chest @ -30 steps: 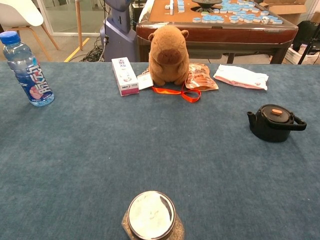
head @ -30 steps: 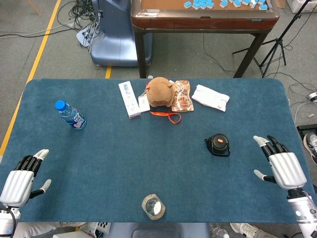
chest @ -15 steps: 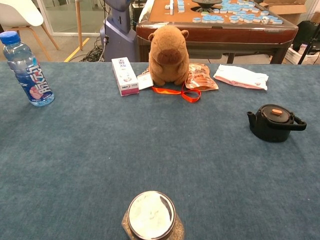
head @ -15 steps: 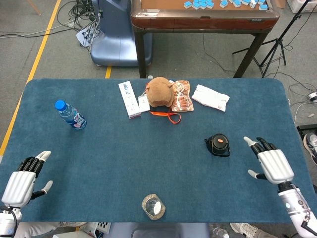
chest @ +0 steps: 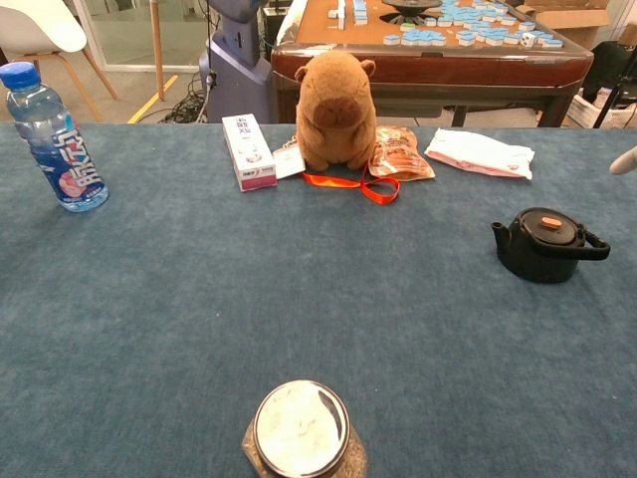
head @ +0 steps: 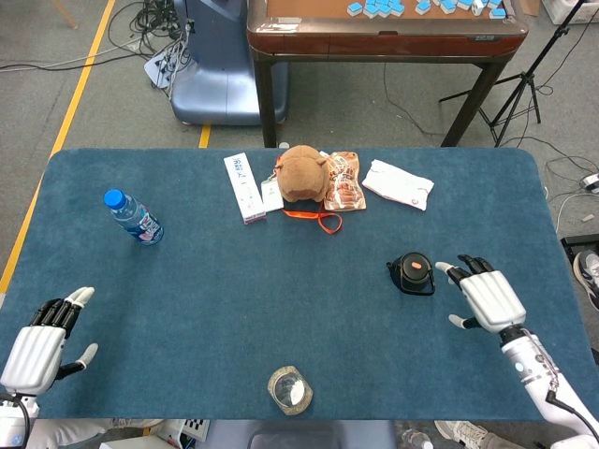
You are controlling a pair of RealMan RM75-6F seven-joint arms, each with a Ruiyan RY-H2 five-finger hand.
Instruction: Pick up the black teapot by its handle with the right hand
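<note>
The black teapot with an orange knob on its lid stands on the blue table, right of centre; in the chest view the teapot shows its spout to the left and its handle to the right. My right hand hovers just right of the teapot, fingers spread and empty, a small gap from the handle. Only one fingertip of it shows at the chest view's right edge. My left hand hovers open near the table's front left corner.
A water bottle stands at the left. A white box, a capybara plush, a snack packet and a white pouch line the far side. A glass jar stands at the front centre.
My right hand has moved left, from the table's right edge to just beside the teapot's handle. The left hand has barely shifted.
</note>
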